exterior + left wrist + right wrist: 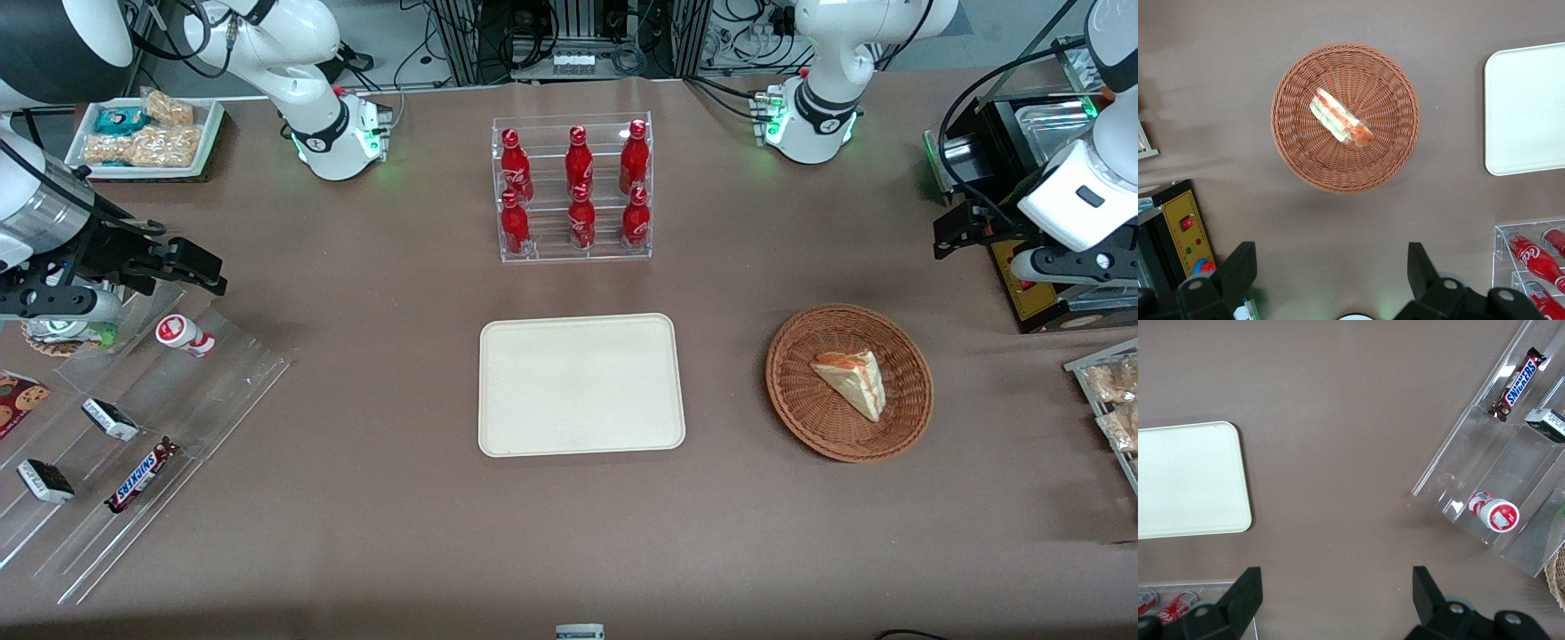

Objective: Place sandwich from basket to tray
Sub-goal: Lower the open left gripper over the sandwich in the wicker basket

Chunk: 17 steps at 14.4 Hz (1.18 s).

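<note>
Overall, layout: the task items lay on a brown surface (373,373), with the end effector raised away from them.
Sandwich (852,380): lay on its side inside the basket, pale bread face up in the front view; the wrist view showed its orange-red and green cut edge.
Basket (800,404): round, reddish-brown wicker, resting on the surface toward the working arm's end, well apart from the tray.
Tray (581,384): cream-beige, rounded corners, flat on the surface, nearer to the front camera than the bottle rack.
End effector (1330,273): held above the surface, farther from the front camera than the basket and touching nothing; its two dark fingers (1239,267) stood spread wide with nothing between them.
Bottle rack (573,188): clear acrylic, two tiers, six red bottles standing upright.
Control box (1185,230): black with a yellow panel and a red switch, beside the end effector.
Stepped acrylic rack (133,436): toward the parked arm's end, holding a Snickers bar (140,475) and a small red-and-white bottle (184,335) standing upright.
</note>
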Tool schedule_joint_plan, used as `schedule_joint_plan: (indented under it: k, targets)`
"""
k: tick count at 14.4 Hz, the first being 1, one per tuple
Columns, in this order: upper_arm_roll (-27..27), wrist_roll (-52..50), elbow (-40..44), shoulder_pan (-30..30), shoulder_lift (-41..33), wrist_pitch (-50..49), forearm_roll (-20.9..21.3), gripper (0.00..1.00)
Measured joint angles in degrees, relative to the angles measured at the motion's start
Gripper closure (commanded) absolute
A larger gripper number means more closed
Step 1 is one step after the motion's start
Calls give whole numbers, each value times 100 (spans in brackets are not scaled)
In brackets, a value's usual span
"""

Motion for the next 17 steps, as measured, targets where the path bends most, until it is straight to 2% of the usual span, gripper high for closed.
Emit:
schedule_joint_plan:
  k: [13, 15, 17]
  targets:
    - [6, 19, -194, 13, 263, 57, 24, 0]
    - [11, 19, -446, 29, 485, 441, 26, 0]
    - [16, 16, -938, 37, 663, 1258, 28, 0]
